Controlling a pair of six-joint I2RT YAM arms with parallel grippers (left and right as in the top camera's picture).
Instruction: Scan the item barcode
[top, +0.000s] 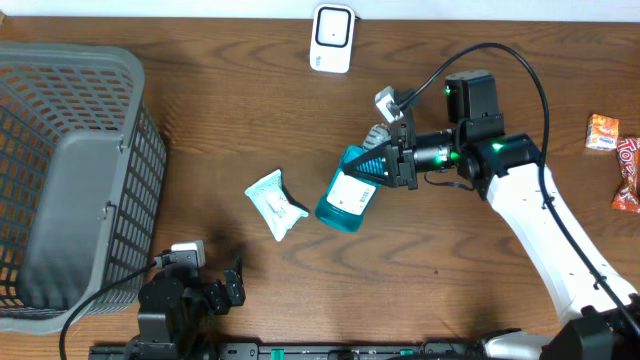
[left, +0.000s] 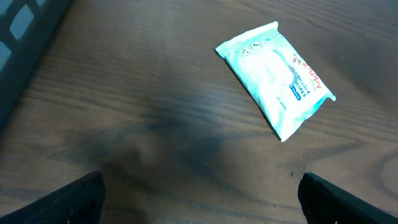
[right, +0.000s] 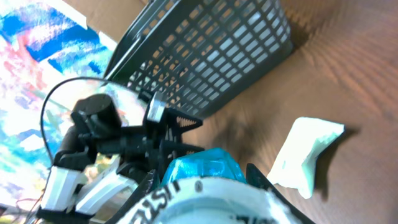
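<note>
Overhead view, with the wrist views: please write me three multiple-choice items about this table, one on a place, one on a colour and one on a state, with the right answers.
1. The wipes packet lies
A. on the table, between the basket and the bottle
B. inside the basket
C. on top of the bottle

2. The bottle held by the right gripper is
A. red
B. yellow
C. teal

3. The left gripper is
A. shut on the wipes packet
B. open and empty
C. shut on the bottle

Answers: 1 A, the overhead view shows it on bare wood between the two; 2 C, its body is teal with a white label; 3 B, its fingers stand wide apart with only table between them.
</note>
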